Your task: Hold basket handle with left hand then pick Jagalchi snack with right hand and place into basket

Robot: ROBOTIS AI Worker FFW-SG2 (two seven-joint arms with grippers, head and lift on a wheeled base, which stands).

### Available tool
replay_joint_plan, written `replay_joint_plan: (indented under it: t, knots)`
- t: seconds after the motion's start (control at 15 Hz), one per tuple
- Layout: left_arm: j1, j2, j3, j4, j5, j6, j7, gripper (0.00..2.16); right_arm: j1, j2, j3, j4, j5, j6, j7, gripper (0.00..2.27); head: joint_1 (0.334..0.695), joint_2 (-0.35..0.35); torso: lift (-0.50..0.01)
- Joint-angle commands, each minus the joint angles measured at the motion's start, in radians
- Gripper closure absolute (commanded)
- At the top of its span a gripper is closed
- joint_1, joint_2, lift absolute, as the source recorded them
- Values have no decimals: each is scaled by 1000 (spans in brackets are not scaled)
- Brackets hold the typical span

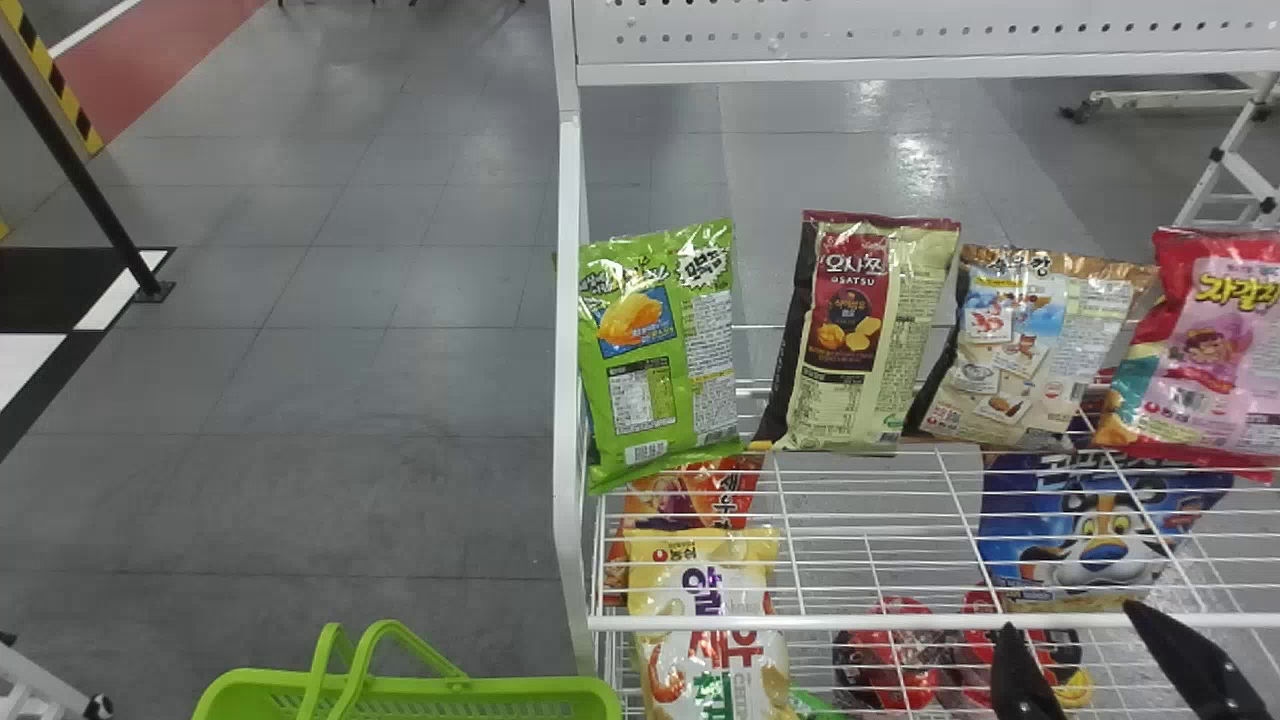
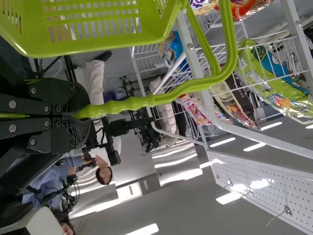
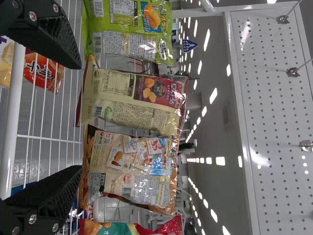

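Note:
The right gripper point(image 1: 1072, 618) is at the lower right of the head view, a little above and in front of the upper rack shelf, fingers apart and holding nothing. The pink and red Jagalchi bag point(image 1: 1222, 350) leans upright at that shelf's right end. In the right wrist view, the open gripper point(image 3: 79, 116) faces the tan bag and the cream bag; part of the Jagalchi bag point(image 3: 161, 226) shows at the bottom edge. A green basket point(image 1: 530, 688) is at the head view's lower left. In the left wrist view, the left gripper point(image 2: 80, 112) is closed around the basket handle point(image 2: 129, 104).
Left of the Jagalchi bag stand a tan bag point(image 1: 1040, 350), a cream and maroon bag point(image 1: 860, 340) and a green bag point(image 1: 660, 350). The shelf's white front rail point(image 1: 900, 622) runs near the right gripper. More snacks lie on the level below. A white post point(image 1: 570, 400) separates basket and shelf.

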Motion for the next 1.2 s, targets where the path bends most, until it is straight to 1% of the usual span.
replay_joint_plan:
  t: [0.0,0.47,0.73,1.0,1.13]
  knots:
    - [-2,0,-1,2,-1,-1,-10,2145,0,2,0,0,0,0,0,76,695,42,-9]
    - [-2,0,-4,2,-4,-1,-10,2145,0,2,-8,-2,0,0,0,76,695,38,-9]
    - [0,0,-7,2,-4,-4,-10,2145,-25,2,-43,-60,0,123,-6,76,695,25,-9]
    - [4,9,-10,0,-4,-4,-10,2145,-107,2,-112,-112,0,307,-18,80,695,-21,-9]
    - [9,12,-10,-3,-4,-4,-10,2145,-149,2,-158,-137,-6,396,-20,80,695,-64,-9]
